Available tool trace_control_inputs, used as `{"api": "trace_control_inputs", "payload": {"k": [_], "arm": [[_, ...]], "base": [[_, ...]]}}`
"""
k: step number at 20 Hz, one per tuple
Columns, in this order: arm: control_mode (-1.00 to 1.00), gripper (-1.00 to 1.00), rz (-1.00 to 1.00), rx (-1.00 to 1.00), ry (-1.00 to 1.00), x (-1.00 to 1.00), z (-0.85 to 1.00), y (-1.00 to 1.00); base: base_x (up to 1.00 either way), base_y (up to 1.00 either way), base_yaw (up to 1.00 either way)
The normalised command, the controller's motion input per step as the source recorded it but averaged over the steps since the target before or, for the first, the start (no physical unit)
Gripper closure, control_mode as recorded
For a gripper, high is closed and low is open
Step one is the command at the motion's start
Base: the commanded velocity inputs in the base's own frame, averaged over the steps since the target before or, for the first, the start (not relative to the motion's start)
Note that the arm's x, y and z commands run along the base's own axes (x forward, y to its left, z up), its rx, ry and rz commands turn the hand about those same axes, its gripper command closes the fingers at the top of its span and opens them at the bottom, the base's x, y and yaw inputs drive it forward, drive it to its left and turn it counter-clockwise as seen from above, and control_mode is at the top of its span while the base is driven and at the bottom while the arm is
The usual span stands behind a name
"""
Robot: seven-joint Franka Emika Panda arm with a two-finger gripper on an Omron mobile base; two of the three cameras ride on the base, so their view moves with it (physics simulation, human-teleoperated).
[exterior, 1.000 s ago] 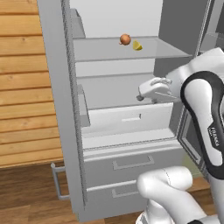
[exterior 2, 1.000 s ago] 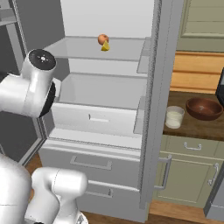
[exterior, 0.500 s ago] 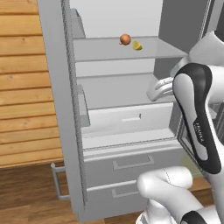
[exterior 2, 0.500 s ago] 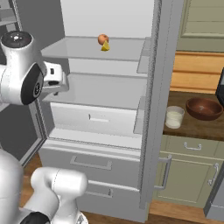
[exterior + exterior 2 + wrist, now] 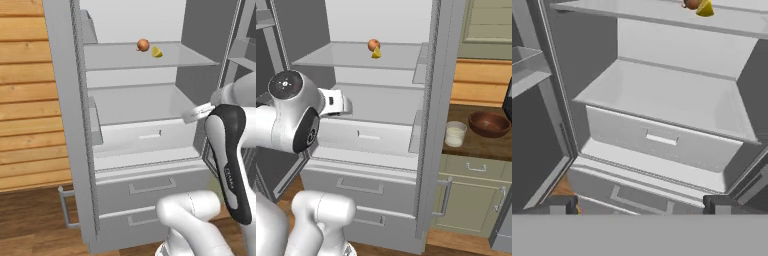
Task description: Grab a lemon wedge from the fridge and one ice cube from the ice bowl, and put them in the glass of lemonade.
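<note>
Gripper [image 5: 639, 205] fingers spread wide, empty, facing the tall grey metal fridge [image 5: 75, 125], doors swung open for access. Tiny bright yellow lemon wedge [image 5: 705, 8] sits above it on the upper shelf, close to a small brown round item [image 5: 692, 4].

In the hand view we see the wedge [image 5: 705, 8] and the round fruit [image 5: 691, 4] beside it cut by the top edge. The fingertips [image 5: 561, 205] barely clear the bottom, too little for us to read the gap at their ends. In the left base view the arm hides the fridge's [image 5: 75, 125] right door, and in the right base view the gripper's [image 5: 342, 103] fingers are too small to make out. The bowl [image 5: 489, 124] is too far for us to see its contents.
</note>
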Motion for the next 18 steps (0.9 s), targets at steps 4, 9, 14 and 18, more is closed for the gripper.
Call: {"api": "trace_control_inputs", "payload": {"k": [4,9,14,18], "arm": [[-1.0,-1.0,-0.27,0.03,-0.17,0.03,-0.13,-0.04],[-1.0,-1.0,-0.17,0.14,-0.01,-0.14,0.0,0.0],[-1.0,-1.0,-0.06,0.0,-0.06,-0.29,0.0,0.0],[-1.0,-1.0,0.0,0.0,-0.01,-0.14,0.0,-0.01]], "base": [[0.0,0.0,0.0],[0.0,0.0,0.0],[0.0,0.0,0.0],[0.0,0.0,0.0]]}}
